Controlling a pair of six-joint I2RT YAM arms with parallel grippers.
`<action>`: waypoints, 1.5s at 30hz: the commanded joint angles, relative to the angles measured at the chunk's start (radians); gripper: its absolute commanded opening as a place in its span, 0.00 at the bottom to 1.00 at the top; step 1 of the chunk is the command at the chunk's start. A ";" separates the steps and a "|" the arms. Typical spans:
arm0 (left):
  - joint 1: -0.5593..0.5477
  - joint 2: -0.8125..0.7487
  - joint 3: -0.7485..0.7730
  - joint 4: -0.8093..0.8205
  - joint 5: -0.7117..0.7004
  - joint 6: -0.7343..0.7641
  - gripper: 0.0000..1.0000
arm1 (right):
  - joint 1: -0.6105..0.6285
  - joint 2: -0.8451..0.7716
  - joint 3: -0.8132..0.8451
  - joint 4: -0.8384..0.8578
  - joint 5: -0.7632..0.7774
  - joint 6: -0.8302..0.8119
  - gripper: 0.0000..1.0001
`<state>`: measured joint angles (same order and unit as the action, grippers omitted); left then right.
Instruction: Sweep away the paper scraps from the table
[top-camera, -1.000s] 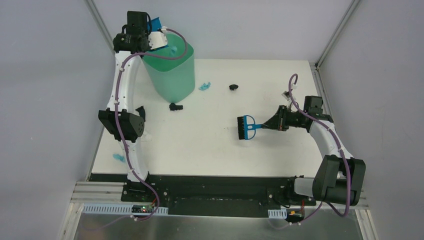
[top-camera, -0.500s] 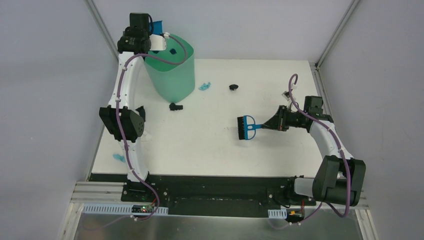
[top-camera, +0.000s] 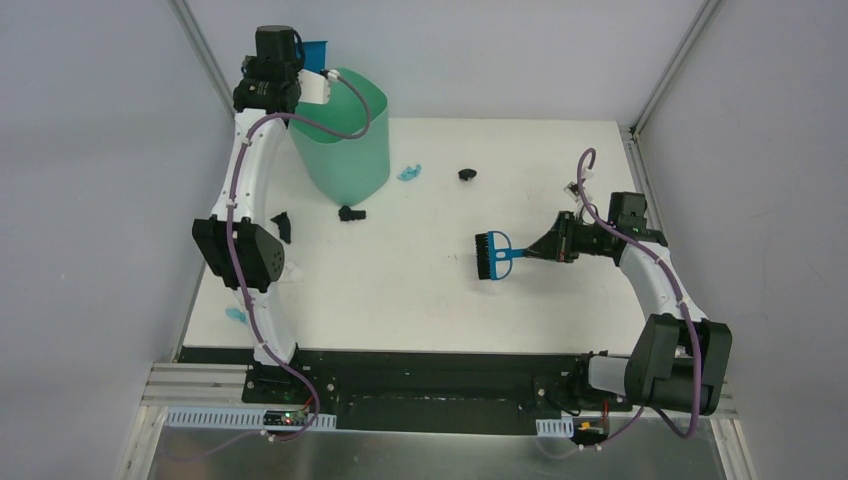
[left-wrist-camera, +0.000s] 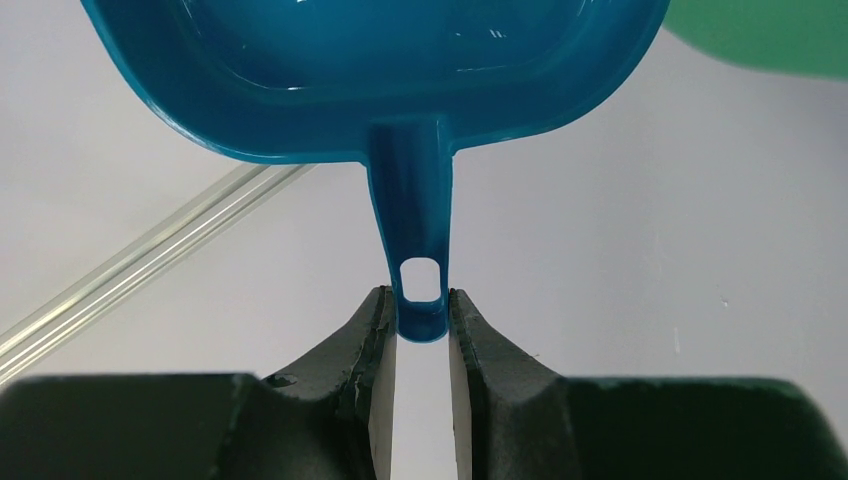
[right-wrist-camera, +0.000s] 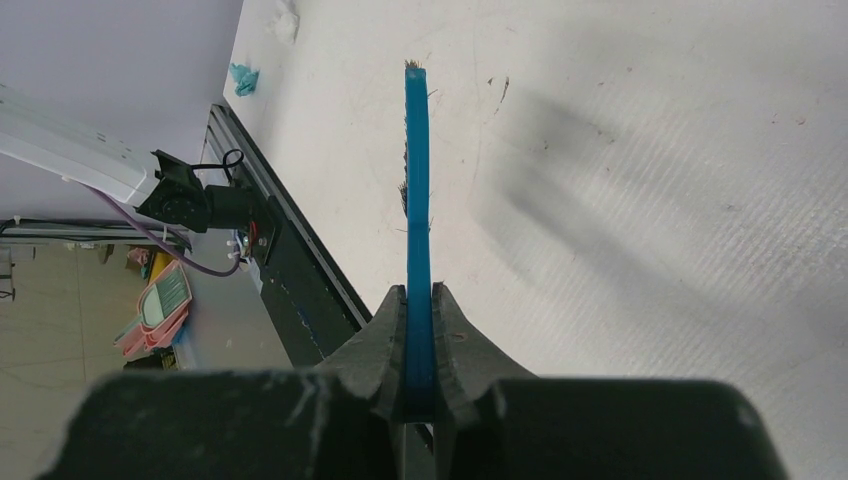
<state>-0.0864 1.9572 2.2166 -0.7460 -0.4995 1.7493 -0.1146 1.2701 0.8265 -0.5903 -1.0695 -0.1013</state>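
My left gripper (top-camera: 292, 62) is shut on the handle of the blue dustpan (left-wrist-camera: 400, 80), holding it high at the back left above the mint-green bin (top-camera: 345, 135); the pan (top-camera: 316, 50) peeks out behind the wrist. My right gripper (top-camera: 548, 246) is shut on the blue hand brush (top-camera: 492, 254), its black bristles just above the white table (top-camera: 420, 300). Paper scraps lie on the table: a light blue one (top-camera: 408, 172), a black one (top-camera: 466, 174), a black one by the bin (top-camera: 349, 213), a black one (top-camera: 281, 224) and a light blue one near the left edge (top-camera: 237, 317). The right wrist view shows the brush (right-wrist-camera: 417, 200) edge-on and a light blue scrap (right-wrist-camera: 243, 77).
The bin stands at the table's back left corner. The black front edge (top-camera: 420, 360) runs along the near side with both arm bases. Grey walls and metal frame posts enclose the table.
My left gripper has turned the dustpan back from the bin's mouth; the blue pieces seen over the bin opening no longer show. The right arm and brush have not moved.
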 joint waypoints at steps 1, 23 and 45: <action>-0.012 -0.083 -0.012 0.022 -0.020 -0.020 0.00 | -0.010 -0.035 0.042 0.007 -0.012 -0.034 0.00; -0.029 -0.091 0.245 -0.327 0.043 -0.481 0.05 | -0.011 -0.046 0.039 0.016 -0.009 -0.025 0.00; -0.023 -0.734 -0.617 -0.698 0.839 -1.055 0.07 | 0.017 -0.063 0.294 -0.064 0.306 -0.067 0.00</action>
<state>-0.1104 1.3430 1.7901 -1.4517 0.1677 0.7689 -0.1104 1.1820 0.9550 -0.6167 -0.8768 -0.1116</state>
